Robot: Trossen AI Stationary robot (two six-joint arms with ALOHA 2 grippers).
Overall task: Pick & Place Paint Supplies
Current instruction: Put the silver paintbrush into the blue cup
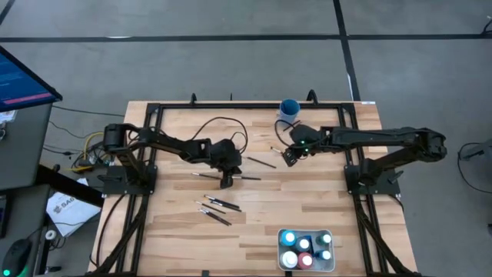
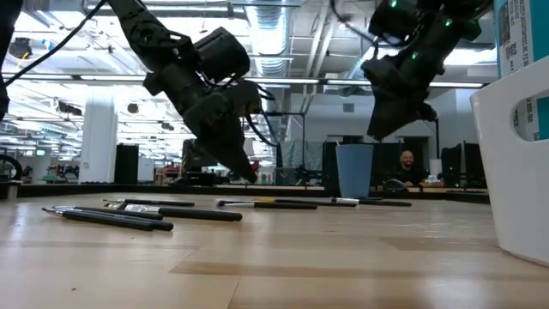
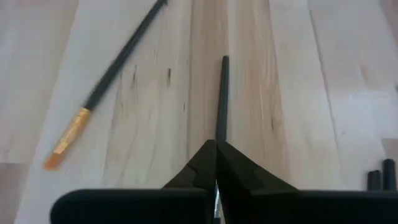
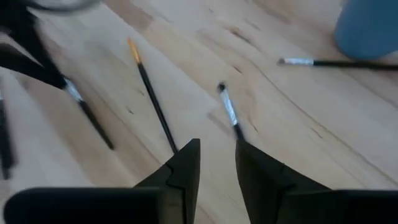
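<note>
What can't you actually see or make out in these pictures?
- Left gripper, left wrist view: shut on nothing, above a paintbrush; its tip is hidden behind the fingers.
- Paint bottles, high view: too small to read labels.
- White tray, low view: cut off by the edge.
- Right gripper: nothing visibly held.

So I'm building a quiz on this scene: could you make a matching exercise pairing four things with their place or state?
Things:
1. left gripper
2. right gripper
3. blue cup
4. white tray

Places or states:
A. near table edge, holding paint bottles
B. far edge of the table, upright
C. jaws shut on nothing, above a dark paintbrush
D. jaws apart, above loose brushes, holding nothing

Pairs: 1-C, 2-D, 3-B, 4-A
</note>
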